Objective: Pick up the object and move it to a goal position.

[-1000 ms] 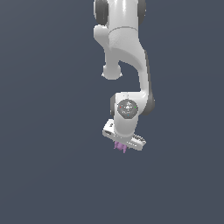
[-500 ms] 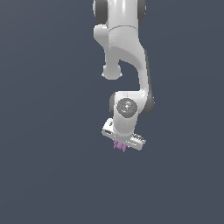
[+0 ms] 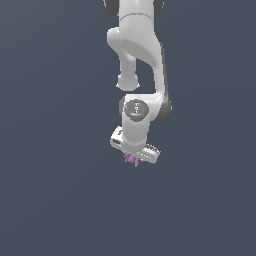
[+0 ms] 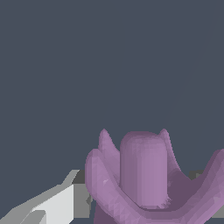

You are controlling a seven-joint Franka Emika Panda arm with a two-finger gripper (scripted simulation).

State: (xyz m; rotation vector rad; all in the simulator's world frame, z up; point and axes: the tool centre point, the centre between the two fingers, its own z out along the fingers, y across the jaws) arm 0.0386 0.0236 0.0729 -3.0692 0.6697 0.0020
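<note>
Barely any travel to report: against the picture from a second ago the arm (image 3: 142,55) has drifted only a touch up and toward the exterior view's left, and the purple object (image 3: 132,159) has gone along with it, tucked under the white gripper (image 3: 134,156) as it was then. That reads as carrying rather than reaching, so the pick-up looks done and the move toward the goal is the step in hand. How far off that goal lies I cannot say; no marker for it shows in either view.

Up close from the wrist, the object (image 4: 146,177) fills the frame right at the gripper: a rounded central stub with pointed nubs flaring around it, a pale fingertip (image 4: 57,203) pressed up beside its flank. The other finger is hidden behind the lump, yet the thing hangs with nothing beneath it, so the jaws are clamped on it.

No brand, label or lettering can be read anywhere; the backdrop is flat slate grey.
</note>
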